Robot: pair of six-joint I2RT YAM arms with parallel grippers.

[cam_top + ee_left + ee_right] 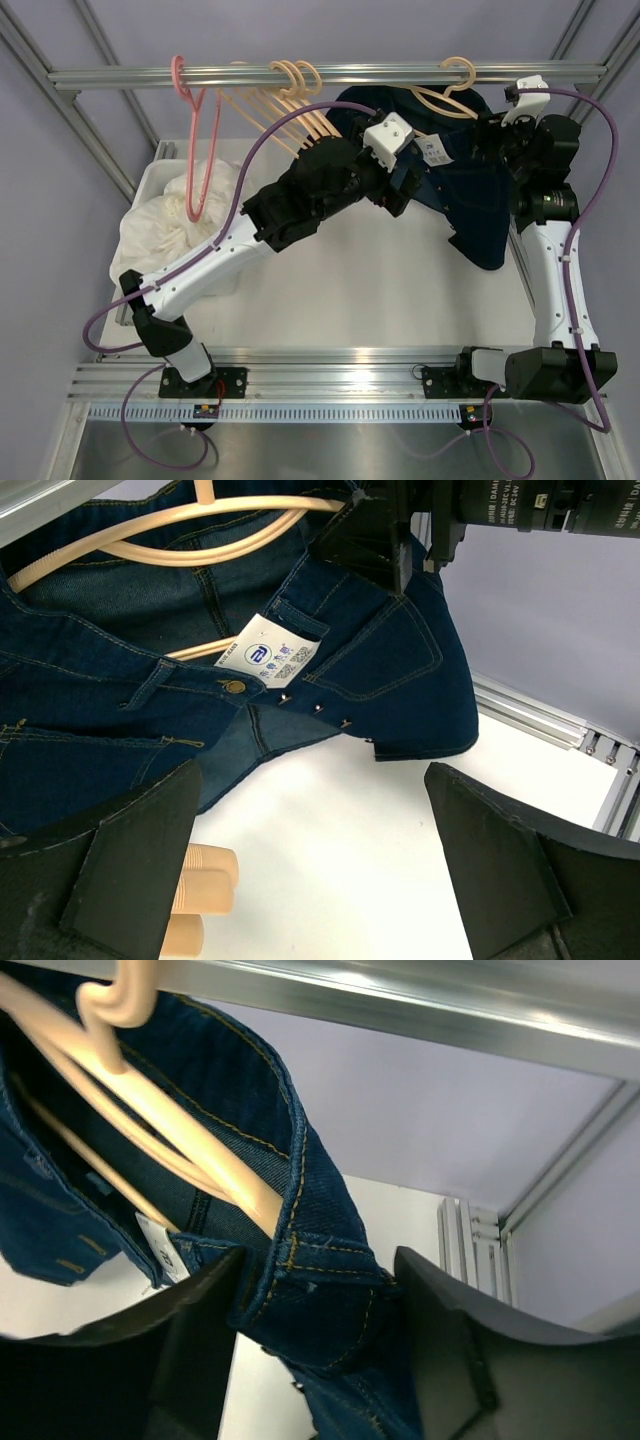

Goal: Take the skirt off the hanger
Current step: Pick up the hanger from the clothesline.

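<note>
Mid pull-off step: R hand (pixel 318 1270) closing on skirt (pixel 480 215) at waistband, by hanger (pixel 180 1135) end. L hand (pixel 312 780) gaping wide, holding nothing, hovering just beside skirt front over bench (pixel 380 290). Skirt hanging on hanger from rail (pixel 330 75), far R. Next prob. calling for dragging waistband down & off hanger arm. Looking dark denim, stiff, white tag showing, sagging unevenly.

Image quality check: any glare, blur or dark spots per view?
Top external: glare on the front rail, otherwise sharp. Left wrist: skirt and label crisp, left fingers soft. Right wrist: overhead bar bright, right fingers dark and featureless.
</note>
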